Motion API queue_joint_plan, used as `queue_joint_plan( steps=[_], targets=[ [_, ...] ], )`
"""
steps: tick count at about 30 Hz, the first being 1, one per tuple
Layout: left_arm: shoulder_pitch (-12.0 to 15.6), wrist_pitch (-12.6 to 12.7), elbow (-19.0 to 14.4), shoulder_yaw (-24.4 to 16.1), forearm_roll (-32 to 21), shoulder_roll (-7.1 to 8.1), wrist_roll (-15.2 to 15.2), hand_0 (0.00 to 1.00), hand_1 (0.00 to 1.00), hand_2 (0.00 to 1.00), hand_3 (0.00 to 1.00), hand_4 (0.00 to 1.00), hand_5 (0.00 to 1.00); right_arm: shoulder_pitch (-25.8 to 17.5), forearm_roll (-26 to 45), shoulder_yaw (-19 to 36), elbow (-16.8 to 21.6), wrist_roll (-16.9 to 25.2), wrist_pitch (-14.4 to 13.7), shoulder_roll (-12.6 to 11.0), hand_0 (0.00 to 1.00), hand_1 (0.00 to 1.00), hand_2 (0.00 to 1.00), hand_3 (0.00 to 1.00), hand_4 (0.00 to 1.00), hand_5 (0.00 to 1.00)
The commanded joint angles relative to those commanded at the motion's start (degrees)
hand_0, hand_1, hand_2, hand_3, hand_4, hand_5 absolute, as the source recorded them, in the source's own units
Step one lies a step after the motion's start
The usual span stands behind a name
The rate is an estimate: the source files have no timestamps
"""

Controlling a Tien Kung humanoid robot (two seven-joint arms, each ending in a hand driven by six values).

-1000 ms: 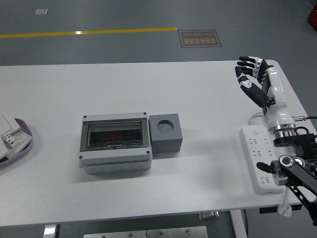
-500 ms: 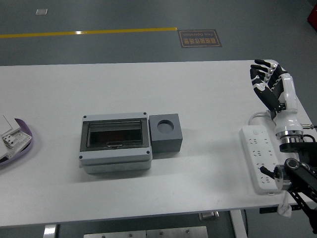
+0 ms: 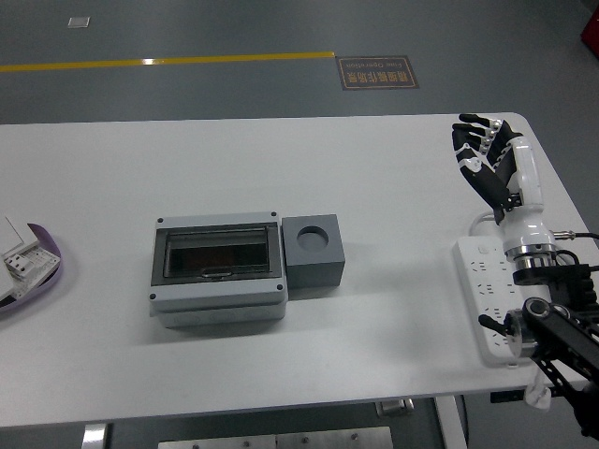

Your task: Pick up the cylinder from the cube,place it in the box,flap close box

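Note:
A grey box (image 3: 218, 271) with a dark see-through flap lies on the white table (image 3: 281, 168), its flap down. A dark grey cube (image 3: 313, 253) stands against the box's right side; the round hole in its top holds no cylinder that I can see. No cylinder shows anywhere. My right hand (image 3: 482, 154) is raised over the table's far right, fingers spread and holding nothing, well to the right of the cube. My left arm is out of view.
A white power strip (image 3: 489, 296) lies at the right edge under my right forearm. A purple-rimmed tray (image 3: 37, 271) with white parts sits at the left edge. Grey floor with a yellow line lies beyond the table.
My right hand swung right and slightly nearer, then came back left, ending close to where it was a second ago. The box and cube have not moved.

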Motion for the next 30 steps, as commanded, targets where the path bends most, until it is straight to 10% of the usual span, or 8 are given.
queue_joint_plan(
  steps=[30],
  targets=[
    [0.44, -0.09, 0.18, -0.35, -0.8, -0.61, 0.24, 0.517, 0.558, 0.554, 0.595, 0.706, 0.138, 3.01, 5.24, -7.32, -2.92, 4.22, 2.76, 2.02, 0.689, 0.628, 0.627, 0.64, 0.716, 0.377]
  ],
)
